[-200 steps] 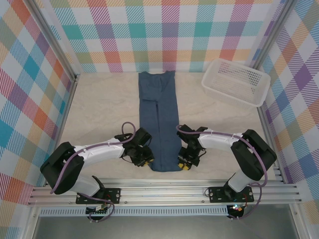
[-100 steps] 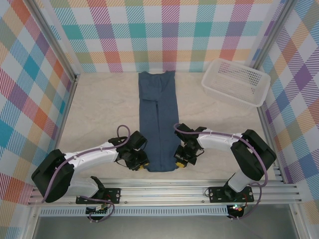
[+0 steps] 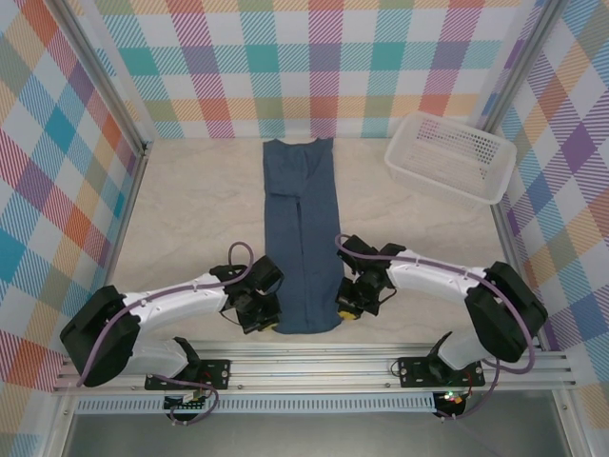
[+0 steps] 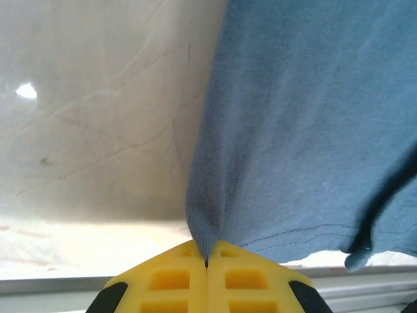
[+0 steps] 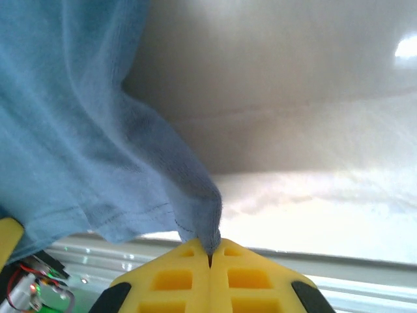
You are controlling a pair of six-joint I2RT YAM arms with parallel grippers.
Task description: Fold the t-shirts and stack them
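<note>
A slate-blue t-shirt (image 3: 302, 228), folded into a long narrow strip, lies down the middle of the table from the back wall to the near edge. My left gripper (image 3: 266, 322) is shut on its near left corner; the left wrist view shows that corner of the t-shirt (image 4: 300, 130) pinched between the yellow fingers (image 4: 169, 280). On the other side, my right gripper (image 3: 344, 311) is shut on the near right corner. In the right wrist view the t-shirt (image 5: 71, 124) hem rises out of the closed yellow fingers (image 5: 247, 280).
A white perforated basket (image 3: 450, 155) stands at the back right, tilted against the checked wall. The pale table (image 3: 190, 209) is bare to the left and right of the strip. An aluminium rail (image 3: 314, 367) runs along the near edge, just on the near side of both grippers.
Both grippers have closed on the shirt's near corners. The near end of the strip has shifted slightly left.
</note>
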